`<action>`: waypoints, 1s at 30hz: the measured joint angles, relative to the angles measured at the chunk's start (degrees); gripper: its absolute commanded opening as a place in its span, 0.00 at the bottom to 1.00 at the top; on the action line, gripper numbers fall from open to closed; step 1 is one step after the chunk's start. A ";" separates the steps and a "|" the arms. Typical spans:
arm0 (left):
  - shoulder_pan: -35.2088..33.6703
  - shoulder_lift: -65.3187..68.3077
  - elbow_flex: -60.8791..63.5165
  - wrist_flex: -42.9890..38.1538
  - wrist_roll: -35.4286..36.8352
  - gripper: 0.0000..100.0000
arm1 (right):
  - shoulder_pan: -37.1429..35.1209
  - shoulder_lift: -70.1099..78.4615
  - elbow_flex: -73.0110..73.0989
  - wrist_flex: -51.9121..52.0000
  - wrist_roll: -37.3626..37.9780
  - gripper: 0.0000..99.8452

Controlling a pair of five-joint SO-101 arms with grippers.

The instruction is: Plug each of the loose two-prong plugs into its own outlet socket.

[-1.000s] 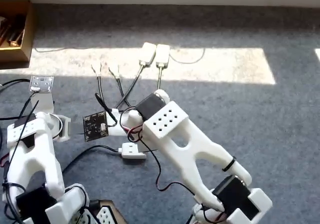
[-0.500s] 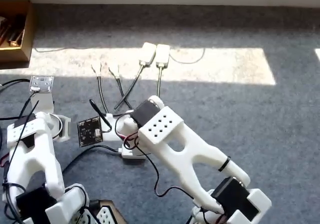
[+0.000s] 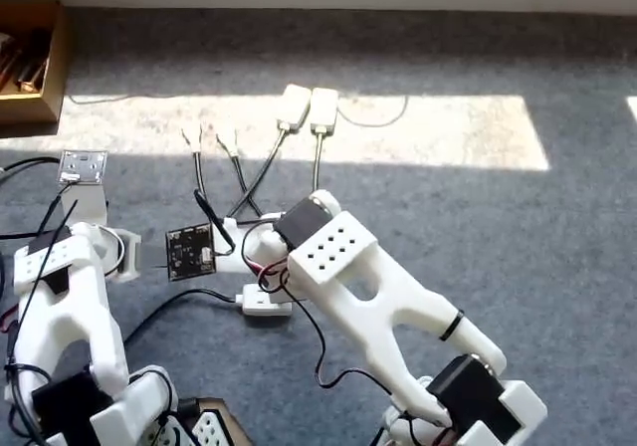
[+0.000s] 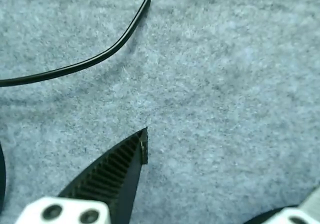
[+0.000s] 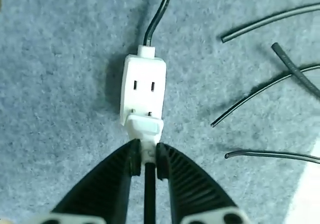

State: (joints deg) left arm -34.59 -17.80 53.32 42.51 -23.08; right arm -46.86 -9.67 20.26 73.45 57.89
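A white outlet block (image 5: 143, 86) lies flat on the grey carpet, two slots showing on its top face and a black cable leaving its far end. My right gripper (image 5: 146, 151) is shut on a white two-prong plug (image 5: 145, 127), whose head rests against the near end of the block. How deep the prongs sit is hidden. In the high view the block (image 3: 267, 304) lies just below the right arm's wrist (image 3: 249, 252). My left gripper (image 4: 210, 184) hovers open over bare carpet, one black finger (image 4: 120, 169) near a loose black cable (image 4: 100, 59).
Two white plug-like pieces (image 3: 294, 106) (image 3: 323, 108) with black cables lie side by side in the sunlit patch. Loose wire ends (image 3: 194, 142) spread left of them. A wooden box (image 3: 30, 63) stands at the far left. The carpet to the right is open.
The right arm's wrist dipped down and left toward the outlet block half a second ago, and is now back where it was one second ago. The left arm has kept still.
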 measured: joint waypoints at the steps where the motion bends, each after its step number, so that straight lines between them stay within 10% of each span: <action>1: 0.00 0.00 0.00 0.00 0.00 0.50 | 0.09 0.00 0.00 0.00 0.44 0.01; 30: 0.00 0.00 -0.70 0.00 0.00 0.50 | -1.41 12.22 8.26 -13.54 -6.68 0.01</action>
State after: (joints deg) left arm -34.59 -17.80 52.62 42.51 -23.08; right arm -48.26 2.55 28.53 59.91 51.21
